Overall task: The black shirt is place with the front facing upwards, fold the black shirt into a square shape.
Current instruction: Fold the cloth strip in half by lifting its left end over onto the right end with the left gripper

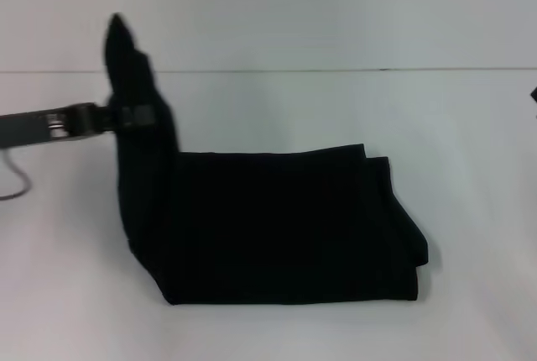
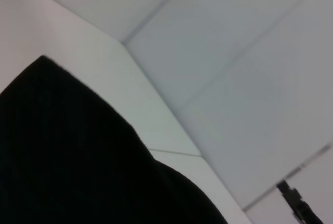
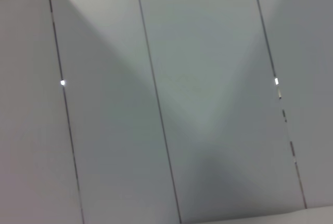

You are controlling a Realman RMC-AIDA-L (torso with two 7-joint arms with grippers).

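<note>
The black shirt (image 1: 285, 227) lies on the desk (image 1: 470, 126), already reduced to a layered rectangular stack in the middle of the surface, nearer the front edge. Its left end is lifted clear of the desk and stands as an upright flap. No lettering shows.

Step in hand, as judged: the final cross fold, bringing the left end over the stack toward the right side to form a square.

The left gripper (image 1: 134, 116) enters from the left edge of the desk and is clamped on the raised flap partway up, with cloth standing above and hanging below the grip. The left wrist view shows black fabric directly beside the camera.

The next move calls for carrying the flap rightward across the stack, lowering it flat, aligning its edge with the right-hand edges, then releasing.

The right gripper is just visible at the right edge; its wrist view shows only pale panels.
</note>
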